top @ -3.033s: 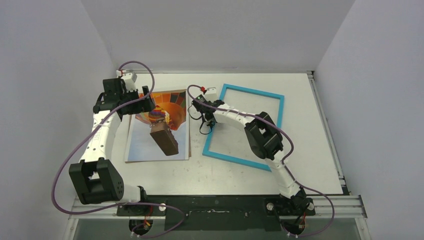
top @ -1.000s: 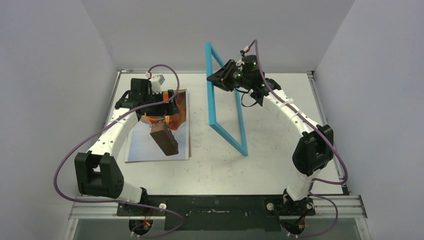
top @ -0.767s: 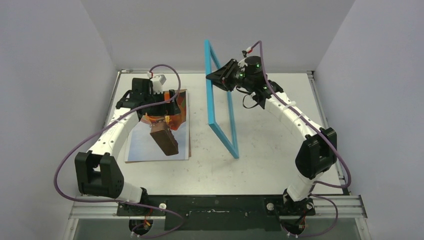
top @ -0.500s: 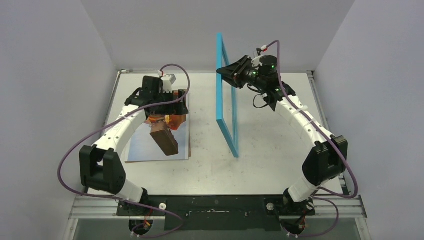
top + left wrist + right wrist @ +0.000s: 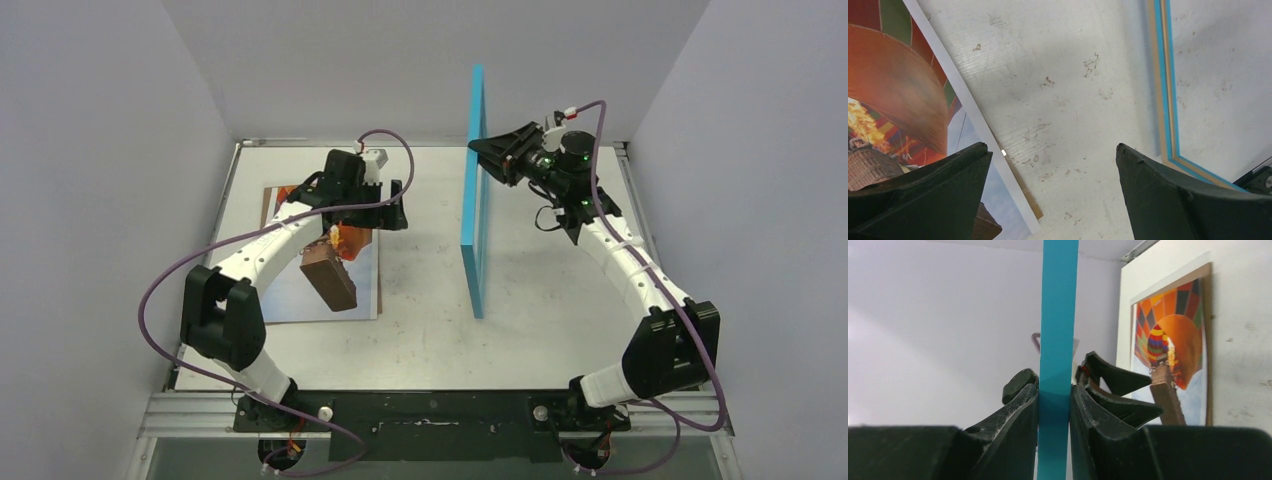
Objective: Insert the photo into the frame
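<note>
The task is at an early stage. The frame (image 5: 478, 200) is off its flat position and is held upright in the air near the middle of the table (image 5: 560, 330), seen edge-on from above. The right gripper (image 5: 1054, 390) has its fingers closed tight on the upper blue rail, one finger on each face, and seems to be all that holds the frame up.

The photo (image 5: 290, 295) is not in the frame. It lies flat on the left side of the table, well apart from the frame, on a brown board (image 5: 1027, 202) whose edge shows along its side. A brown basket is part of the photo's balloon picture.

The left gripper (image 5: 1050, 150) hangs over bare table between the photo and the frame. Its fingers are spread wide and hold nothing.

So the frame has been picked up, but nothing has been done to the photo. What seems to remain is laying the frame down with its wooden back up, then taking up the photo and seating it in the opening. The thin print may be hard to lift from the flat board.
</note>
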Robot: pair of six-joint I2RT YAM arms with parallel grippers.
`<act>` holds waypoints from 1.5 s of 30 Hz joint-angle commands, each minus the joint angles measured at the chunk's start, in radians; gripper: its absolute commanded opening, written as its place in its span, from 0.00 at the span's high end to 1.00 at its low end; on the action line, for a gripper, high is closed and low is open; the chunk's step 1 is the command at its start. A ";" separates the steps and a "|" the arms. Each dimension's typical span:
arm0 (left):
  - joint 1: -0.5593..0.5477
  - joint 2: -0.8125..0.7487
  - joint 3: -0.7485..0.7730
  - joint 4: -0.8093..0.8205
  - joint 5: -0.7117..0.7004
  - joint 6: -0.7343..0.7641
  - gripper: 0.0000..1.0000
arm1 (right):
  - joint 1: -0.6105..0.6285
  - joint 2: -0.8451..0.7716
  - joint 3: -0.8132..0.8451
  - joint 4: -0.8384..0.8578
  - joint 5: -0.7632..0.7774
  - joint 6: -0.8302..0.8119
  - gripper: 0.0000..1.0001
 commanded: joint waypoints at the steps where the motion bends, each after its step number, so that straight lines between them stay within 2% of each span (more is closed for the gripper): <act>1: 0.005 -0.022 -0.013 0.105 0.051 -0.088 0.04 | 0.070 -0.001 0.102 0.247 -0.038 0.070 0.95; 12: 0.016 -0.035 -0.161 0.269 0.137 -0.244 0.04 | 0.230 0.086 0.090 0.632 0.072 0.302 0.95; 17: 0.035 -0.042 -0.226 0.374 0.179 -0.295 0.04 | 0.276 0.100 0.125 0.660 0.115 0.316 0.95; 23: 0.064 -0.031 -0.251 0.409 0.225 -0.309 0.04 | 0.318 0.106 0.146 0.674 0.137 0.329 0.95; 25: 0.073 -0.029 -0.264 0.428 0.245 -0.322 0.01 | 0.326 0.107 0.147 0.686 0.145 0.336 0.95; 26: 0.079 -0.029 -0.271 0.446 0.265 -0.334 0.03 | 0.328 0.105 0.146 0.689 0.146 0.337 0.95; 28: 0.090 -0.031 -0.282 0.491 0.305 -0.361 0.14 | 0.329 0.105 0.144 0.689 0.147 0.336 0.95; 33: 0.098 -0.034 -0.285 0.564 0.361 -0.355 0.64 | 0.319 0.110 0.105 0.694 0.132 0.330 0.95; 36: 0.098 -0.056 -0.272 0.520 0.304 -0.286 0.81 | 0.280 0.107 0.074 0.651 0.090 0.293 0.94; 38: 0.097 -0.064 -0.253 0.458 0.241 -0.222 0.87 | 0.235 0.085 0.051 0.553 0.045 0.232 0.90; 41: 0.096 -0.065 -0.232 0.386 0.110 -0.149 0.91 | 0.148 0.045 0.043 0.257 0.002 0.048 0.81; 43: 0.095 -0.060 -0.221 0.350 0.042 -0.119 0.94 | 0.086 0.022 0.059 0.027 0.013 -0.108 0.65; 45: 0.092 -0.049 -0.211 0.314 -0.014 -0.100 0.97 | 0.040 -0.002 0.047 -0.113 0.028 -0.212 0.56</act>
